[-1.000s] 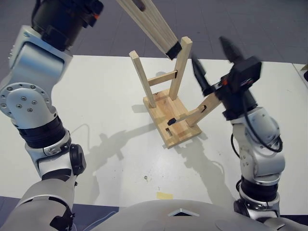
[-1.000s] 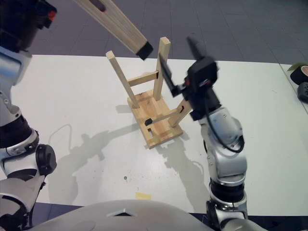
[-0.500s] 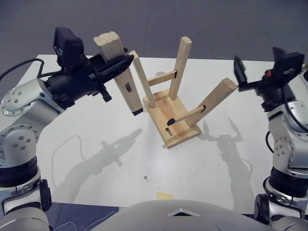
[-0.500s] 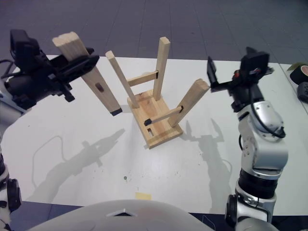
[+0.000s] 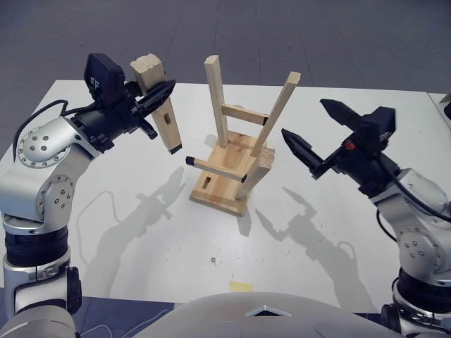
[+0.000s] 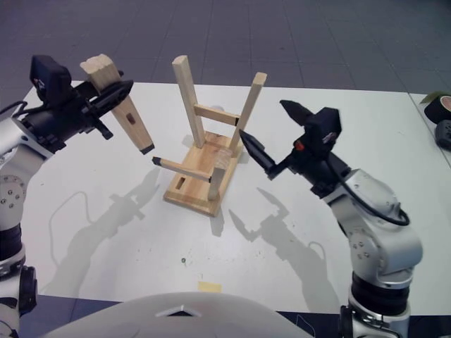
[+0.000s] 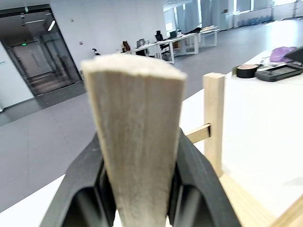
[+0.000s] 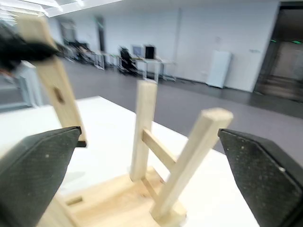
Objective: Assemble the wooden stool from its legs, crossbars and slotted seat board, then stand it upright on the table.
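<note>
The part-built stool stands upside down mid-table: its slotted seat board (image 5: 224,184) lies flat, with two upright legs (image 5: 215,98) joined by a crossbar (image 5: 243,114). A shorter-looking third leg (image 5: 252,174) at the near corner carries a crossbar (image 5: 215,167) that juts out to the left with a free end. My left gripper (image 5: 161,95) is shut on a loose leg (image 5: 163,105) held above the table, left of the stool; the leg (image 7: 137,142) sits between the black fingers (image 7: 80,189). My right gripper (image 5: 303,117) is open just right of the stool, touching nothing.
The white table (image 5: 106,232) has free room to the left and front. A yellow tape mark (image 5: 240,286) lies near the front edge. Dark objects (image 6: 442,120) sit past the table's far right corner.
The stool has turned and shifted left on the table. My right gripper has swung down and in toward it, still open. The left gripper keeps its leg, now lower.
</note>
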